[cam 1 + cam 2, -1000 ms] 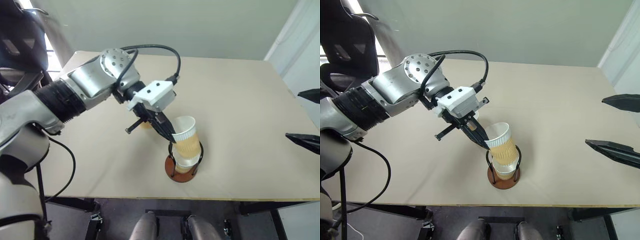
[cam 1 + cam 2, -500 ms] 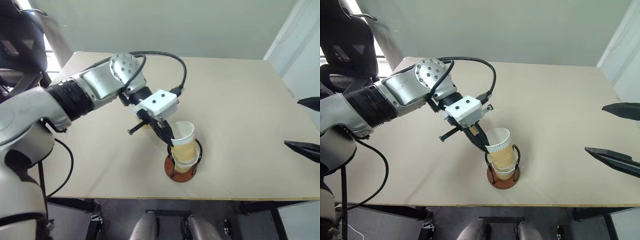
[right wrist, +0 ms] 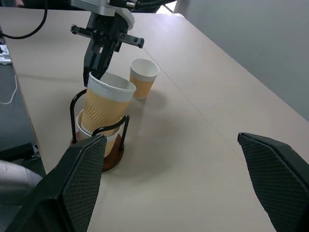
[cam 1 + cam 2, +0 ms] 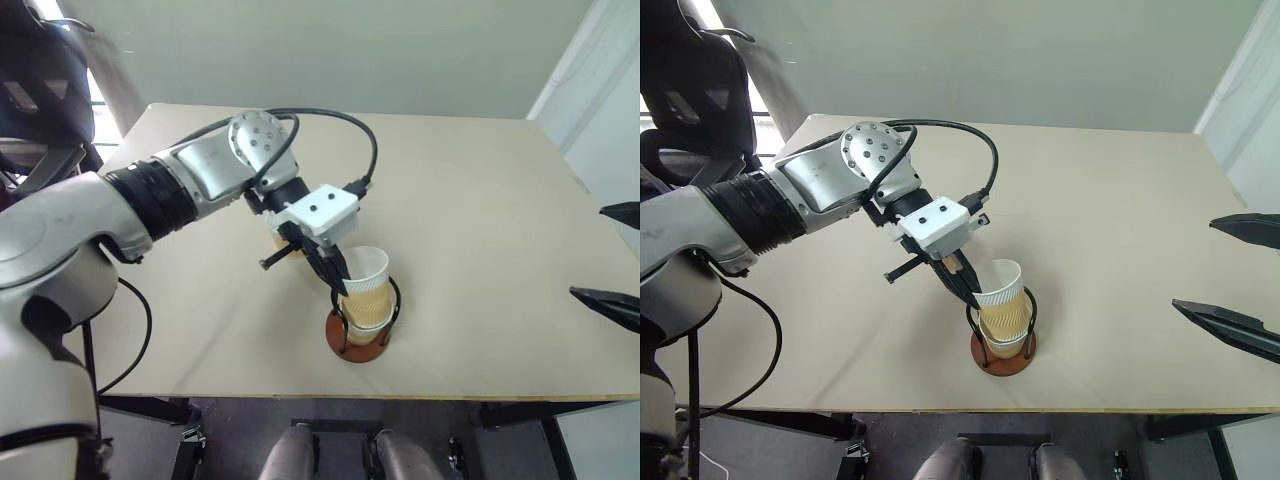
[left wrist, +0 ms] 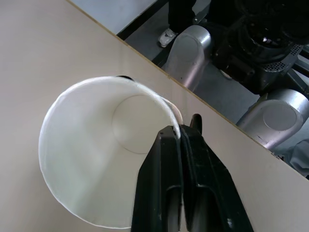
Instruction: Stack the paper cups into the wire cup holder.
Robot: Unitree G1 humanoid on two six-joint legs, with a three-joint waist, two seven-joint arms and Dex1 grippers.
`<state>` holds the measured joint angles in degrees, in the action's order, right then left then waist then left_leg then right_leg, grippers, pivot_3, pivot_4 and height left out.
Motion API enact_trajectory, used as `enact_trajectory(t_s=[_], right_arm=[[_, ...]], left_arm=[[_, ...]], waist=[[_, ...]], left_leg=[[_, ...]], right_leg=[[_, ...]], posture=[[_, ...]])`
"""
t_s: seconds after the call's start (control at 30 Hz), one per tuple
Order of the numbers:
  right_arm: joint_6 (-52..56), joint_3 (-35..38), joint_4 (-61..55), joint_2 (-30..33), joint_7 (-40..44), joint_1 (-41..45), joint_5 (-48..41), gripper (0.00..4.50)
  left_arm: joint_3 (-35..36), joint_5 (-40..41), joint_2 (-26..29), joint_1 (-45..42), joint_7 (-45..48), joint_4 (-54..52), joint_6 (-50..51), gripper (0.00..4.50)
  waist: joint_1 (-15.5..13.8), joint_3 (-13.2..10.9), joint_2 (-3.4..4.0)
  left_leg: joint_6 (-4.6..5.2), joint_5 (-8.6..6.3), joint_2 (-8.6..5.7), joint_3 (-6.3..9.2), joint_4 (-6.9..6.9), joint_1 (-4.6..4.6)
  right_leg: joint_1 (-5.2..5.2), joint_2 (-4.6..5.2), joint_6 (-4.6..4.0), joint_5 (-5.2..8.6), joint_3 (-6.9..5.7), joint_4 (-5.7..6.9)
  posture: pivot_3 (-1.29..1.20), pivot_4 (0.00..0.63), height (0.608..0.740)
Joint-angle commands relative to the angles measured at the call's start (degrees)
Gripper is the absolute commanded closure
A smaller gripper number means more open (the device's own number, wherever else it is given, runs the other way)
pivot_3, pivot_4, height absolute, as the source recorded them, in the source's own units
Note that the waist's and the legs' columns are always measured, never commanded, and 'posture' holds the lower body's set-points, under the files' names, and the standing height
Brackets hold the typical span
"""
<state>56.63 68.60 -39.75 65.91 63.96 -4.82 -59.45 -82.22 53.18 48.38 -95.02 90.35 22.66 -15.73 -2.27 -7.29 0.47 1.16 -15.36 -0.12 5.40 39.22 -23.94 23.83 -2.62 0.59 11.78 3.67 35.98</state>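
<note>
1. The left claw (image 4: 972,292) pinches the rim of a tan-yellow tapered paper cup (image 4: 1002,304), nested in another inside the black-wire cup holder (image 4: 1003,344) with its reddish-brown round wooden base.
2. A third matching cup (image 3: 143,77) stands just behind on the beige counter (image 4: 480,200).
3. The right claw (image 4: 1238,280) hangs released, well apart.

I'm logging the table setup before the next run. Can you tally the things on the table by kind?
Paper cups: 3. One sits in the holder, one is nested in it with its rim pinched by the left gripper, one stands loose on the table.
Wire cup holder: 1
Total: 4
</note>
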Motion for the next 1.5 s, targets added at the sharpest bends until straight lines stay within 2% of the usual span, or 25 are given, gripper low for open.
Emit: enact_trajectory(t_s=[0.03, 0.23, 0.3, 0.33, 0.43, 0.53, 0.63, 0.77, 0.87, 1.1, 1.43, 1.5], right_arm=[[-0.9, 2.5, -0.3, -0.1, -0.7, -0.1, -0.4, 0.0], [-1.3, 2.3, -0.2, -0.1, -0.8, -0.7, -0.1, 0.0], [-1.6, 1.7, 0.1, 0.1, -0.9, -0.5, -0.1, 0.0], [-2.1, 0.8, 0.4, 0.4, -0.9, -0.3, 0.2, 0.0], [-3.6, -1.1, 1.6, 1.0, -0.6, 0.1, 1.2, 0.0], [-5.1, -2.7, 2.9, 1.6, 0.1, 0.7, 1.9, 0.0], [-6.3, -3.7, 4.8, 3.0, 1.2, 1.8, 2.2, 0.0], [-7.3, -5.5, 5.9, 3.6, 2.0, 3.1, 1.8, 0.0], [-8.4, -7.3, 6.5, 3.6, 2.0, 3.5, 2.8, 0.0], [-9.9, -10.3, 7.1, 3.6, 1.8, 4.8, 4.2, 0.0], [-8.3, -9.6, 6.5, 4.6, 1.8, 5.8, 3.6, 0.0], [-8.0, -9.2, 6.4, 4.7, 1.9, 5.8, 3.6, 0.0]], left_arm=[[1.0, 0.2, -0.1, -1.9, 2.2, 0.5, -0.1, 3.2], [1.9, -0.4, -0.5, -1.5, 2.2, 1.4, -0.8, 1.14], [6.4, -0.9, -2.9, -0.4, 2.2, 5.3, 0.0, 0.42], [12.4, -1.6, -6.4, 0.4, 2.2, 11.4, 1.0, 0.06], [24.0, -7.0, -13.0, 1.1, 1.7, 25.6, 5.8, 0.02], [29.9, -16.4, -12.7, 2.8, 2.2, 35.5, 5.8, 0.02], [32.9, -25.8, -8.9, 5.7, 2.2, 41.7, 4.9, 0.02], [35.5, -31.4, -5.5, 9.2, 2.2, 41.6, 7.1, 0.02], [37.1, -33.9, -4.6, 10.7, 2.2, 41.3, 8.0, 0.02], [44.0, -40.8, -7.8, 14.0, 2.2, 43.7, 6.0, 0.02], [51.6, -50.3, -13.0, 17.5, 1.2, 46.5, 1.9, 0.02], [52.6, -52.4, -13.2, 17.8, 0.6, 46.9, 1.0, 0.39]], waist=[[0.0, 0.0, 0.0], [0.0, 0.0, 0.0], [-0.1, 0.0, 0.0], [-0.2, 0.0, 0.0], [-0.6, 0.0, 0.03], [0.0, 0.1, 0.25], [1.0, 0.1, 0.49], [1.2, 0.1, 0.49], [-0.2, 0.1, 0.44], [-0.9, 0.1, 0.42], [-0.5, 0.1, 0.42], [-0.4, 0.1, 0.41]], left_leg=[[0.0, 0.0, -0.01, 0.0, 0.0, 0.0], [0.01, 0.0, 0.0, -0.02, 0.0, 0.01], [0.01, 0.0, 0.0, -0.02, 0.01, 0.0], [0.01, 0.0, 0.0, -0.02, 0.04, -0.01], [0.13, 0.05, -0.02, -0.01, 0.21, -0.11], [0.3, -0.08, -0.02, -0.11, 0.39, -0.08], [0.28, -0.11, -0.02, -0.24, 0.38, 0.04], [0.19, 0.04, 0.04, -0.22, 0.33, -0.02], [0.36, 0.15, -0.03, -0.13, 0.41, -0.16], [0.78, -0.1, -0.27, -0.36, 0.76, -0.16], [1.17, -0.08, -0.37, -1.12, 0.78, -0.04], [1.21, -0.07, -0.38, -1.2, 0.79, -0.05]], right_leg=[[0.0, 0.0, 0.0, 0.0, 0.0, 0.0], [0.0, 0.0, 0.0, 0.0, 0.01, 0.0], [0.0, 0.0, 0.01, 0.0, 0.01, 0.0], [0.0, 0.0, 0.02, -0.01, 0.01, 0.01], [-0.02, 0.0, 0.12, -0.07, 0.02, 0.0], [-0.06, 0.0, 0.16, -0.09, 0.09, -0.01], [-0.02, -0.02, 0.17, -0.08, 0.19, -0.01], [0.07, -0.15, 0.24, -0.03, 0.29, -0.01], [0.05, -0.05, 0.37, 0.03, 0.3, -0.01], [-0.08, 0.21, 0.58, 0.03, 0.36, -0.03], [0.01, 0.69, 0.81, -0.07, 0.47, -0.02], [0.03, 0.75, 0.83, -0.07, 0.49, -0.03]], posture=[[0.0, 0.15, 0.74], [0.0, 0.15, 0.74], [0.0, 0.15, 0.74], [0.0, 0.15, 0.74], [0.0, 0.15, 0.74], [0.0, 0.15, 0.74], [0.0, 0.15, 0.74], [0.0, 0.15, 0.74], [0.0, 0.15, 0.74], [0.0, 0.15, 0.74], [0.0, 0.15, 0.74], [0.0, 0.15, 0.74]])
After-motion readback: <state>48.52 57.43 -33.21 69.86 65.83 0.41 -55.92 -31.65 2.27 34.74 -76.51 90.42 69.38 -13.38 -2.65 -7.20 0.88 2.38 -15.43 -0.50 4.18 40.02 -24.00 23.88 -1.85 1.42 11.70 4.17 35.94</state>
